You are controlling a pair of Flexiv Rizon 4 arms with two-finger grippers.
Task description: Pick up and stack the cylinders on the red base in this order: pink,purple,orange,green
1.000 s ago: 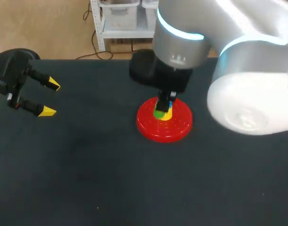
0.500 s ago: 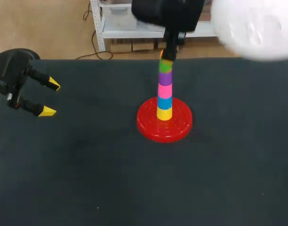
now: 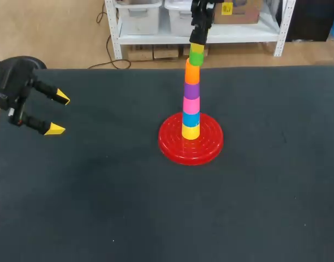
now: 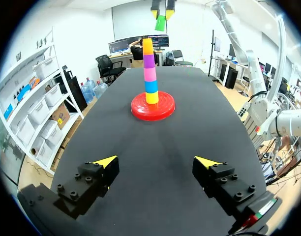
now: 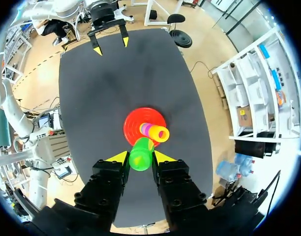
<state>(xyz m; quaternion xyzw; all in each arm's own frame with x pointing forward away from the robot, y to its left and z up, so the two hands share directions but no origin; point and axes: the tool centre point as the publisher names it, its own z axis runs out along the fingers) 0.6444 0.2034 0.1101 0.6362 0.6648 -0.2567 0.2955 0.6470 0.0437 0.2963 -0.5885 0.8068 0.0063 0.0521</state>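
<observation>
the right gripper (image 5: 140, 157) clamps the green cylinder (image 5: 138, 161) between both fingers. just ahead, the orange cylinder (image 5: 161, 133) stands uppermost over the red base (image 5: 133, 129).

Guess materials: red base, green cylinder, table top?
Red base: probably moulded plastic, glossy, with concentric ridges. Green cylinder: probably plastic too, smooth, evenly bright colour. Table top: dark matte covering, maybe fabric or rubber mat; shows no glare.
</observation>
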